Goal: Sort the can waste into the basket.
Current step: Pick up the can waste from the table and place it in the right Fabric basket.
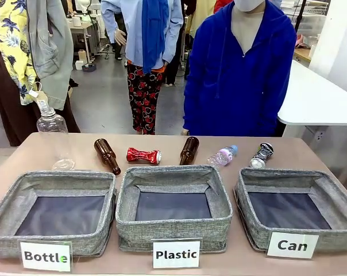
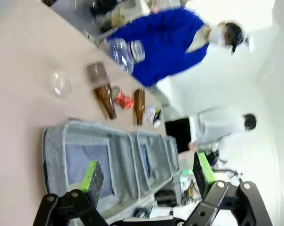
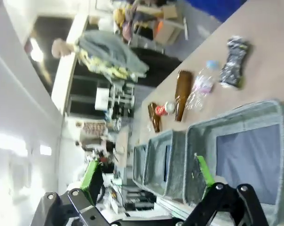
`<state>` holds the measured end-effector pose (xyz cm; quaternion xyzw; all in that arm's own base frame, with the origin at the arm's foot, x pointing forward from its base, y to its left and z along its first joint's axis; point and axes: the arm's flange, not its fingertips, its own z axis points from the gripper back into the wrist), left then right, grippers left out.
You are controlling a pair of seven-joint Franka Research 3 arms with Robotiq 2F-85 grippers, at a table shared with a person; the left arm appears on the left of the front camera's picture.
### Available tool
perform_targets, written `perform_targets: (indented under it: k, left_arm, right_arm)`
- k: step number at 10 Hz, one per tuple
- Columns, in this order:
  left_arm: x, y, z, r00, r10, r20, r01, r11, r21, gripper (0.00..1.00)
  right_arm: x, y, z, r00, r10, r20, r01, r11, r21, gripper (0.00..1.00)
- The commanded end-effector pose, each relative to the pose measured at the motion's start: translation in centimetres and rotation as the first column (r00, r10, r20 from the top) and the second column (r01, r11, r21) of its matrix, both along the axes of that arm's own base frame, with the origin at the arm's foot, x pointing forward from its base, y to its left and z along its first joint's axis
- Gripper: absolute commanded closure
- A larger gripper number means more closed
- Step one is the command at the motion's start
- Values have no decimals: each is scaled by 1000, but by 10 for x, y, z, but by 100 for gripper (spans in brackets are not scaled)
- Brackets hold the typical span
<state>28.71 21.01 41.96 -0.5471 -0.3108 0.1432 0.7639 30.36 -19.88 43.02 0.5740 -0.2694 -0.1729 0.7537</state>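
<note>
The shiny red crushed can [image 1: 143,155] lies at the back middle of the table, between two brown bottles. The silver crushed can with dark print [image 1: 261,155] lies at the back right, just behind the grey basket [image 1: 277,174] labelled "Can". That basket has nothing in it. In the left wrist view my left gripper [image 2: 147,172] hangs open above the bins, far from the red can [image 2: 122,99] and the silver can [image 2: 157,118]. In the right wrist view my right gripper [image 3: 148,173] is open too, above the Can basket [image 3: 236,115], with the silver can [image 3: 234,61] beyond it.
Two brown glass bottles [image 1: 107,155] [image 1: 189,150], a small plastic bottle [image 1: 222,155] and a large clear bottle [image 1: 53,138] share the back row. Bins labelled "Bottle" [image 1: 53,181] and "Plastic" [image 1: 173,172] stand left of the basket. A person in a blue hoodie [image 1: 242,75] stands at the far side.
</note>
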Motion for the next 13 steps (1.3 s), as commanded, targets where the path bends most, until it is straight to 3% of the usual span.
perform_targets:
  k: [1, 2, 10, 12, 13]
  left_arm:
    - [-10, -52, -18, 994, 35, 105, -37, 999, 13, 0]
    - [0, 0, 0, 1000, 0, 0, 0, 1000, 0, 0]
    - [-1, -2, -2, 1000, 11, -4, -11, 1000, 2, 0]
    - [8, -42, 40, 996, -94, 1, 93, 982, 163, 0]
    - [14, -79, 65, 983, -183, 9, 172, 941, 293, 0]
  right_arm:
    - [-7, 36, -22, 1000, -28, 10, 28, 999, -42, 0]
    - [0, 0, 0, 1000, 0, 0, 0, 1000, 0, 0]
    - [0, 0, 0, 1000, 0, 0, 0, 1000, 0, 0]
    - [0, 0, 0, 1000, 0, 0, 0, 1000, 0, 0]
    - [0, 0, 0, 1000, 0, 0, 0, 1000, 0, 0]
